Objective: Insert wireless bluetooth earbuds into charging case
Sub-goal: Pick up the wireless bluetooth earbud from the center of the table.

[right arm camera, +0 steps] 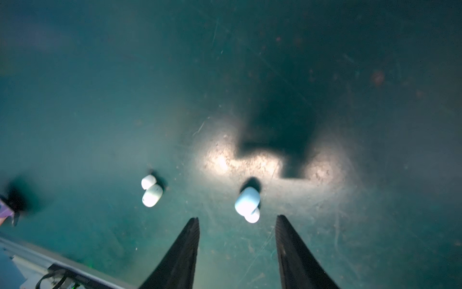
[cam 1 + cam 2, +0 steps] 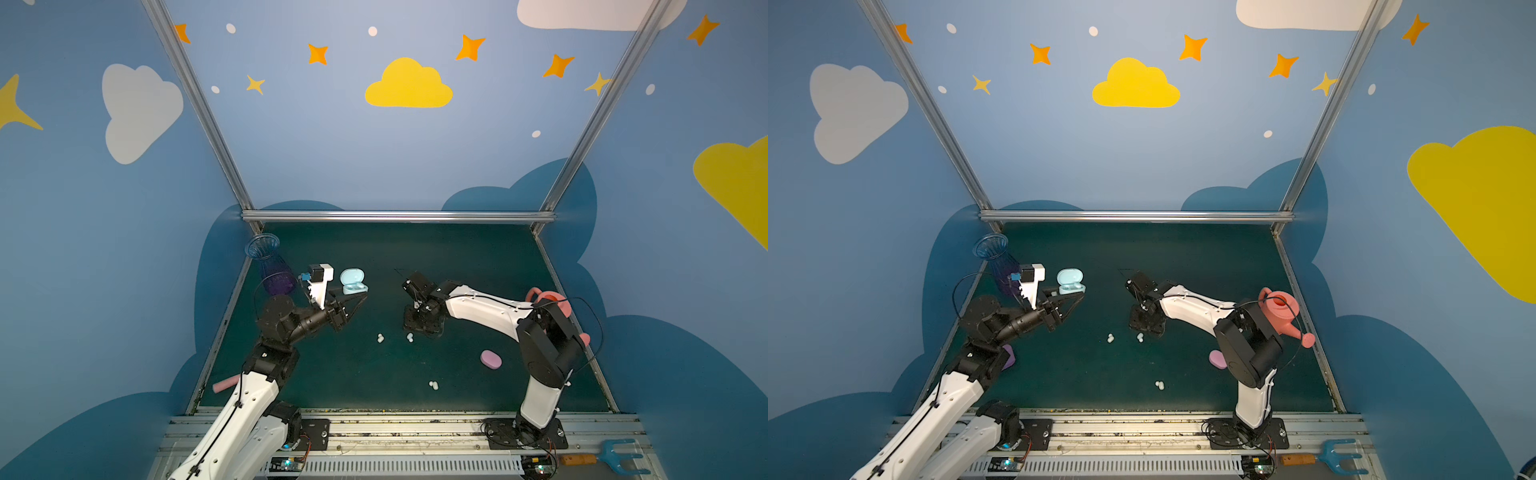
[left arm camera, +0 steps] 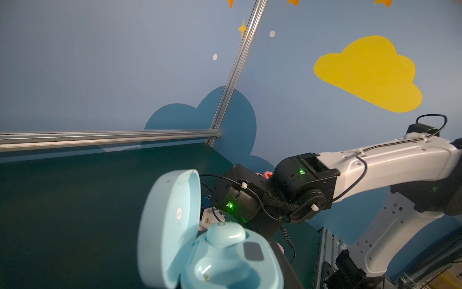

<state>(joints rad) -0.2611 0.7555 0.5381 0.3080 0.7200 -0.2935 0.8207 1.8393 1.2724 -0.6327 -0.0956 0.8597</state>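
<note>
My left gripper (image 2: 359, 300) is shut on the base of a light blue charging case (image 2: 353, 282) and holds it well above the mat with its lid up. In the left wrist view the case (image 3: 175, 225) has one blue earbud (image 3: 225, 235) seated in it, and the socket beside it is bare. The right gripper (image 1: 237, 219) is open and points down, just short of a pale blue earbud (image 1: 247, 205) on the mat. A whitish earbud (image 1: 151, 192) lies beside it. In a top view the three loose earbuds lie apart (image 2: 380, 338), (image 2: 410, 336), (image 2: 433, 385).
A shut pink case (image 2: 491, 359) lies by the right arm. A purple piece (image 2: 1009, 357) shows under the left arm. A blue glass vase (image 2: 270, 266) stands at the back left. A pink watering can (image 2: 1281, 311) stands at the right edge, and a blue rake (image 2: 619, 457) lies on the front rail.
</note>
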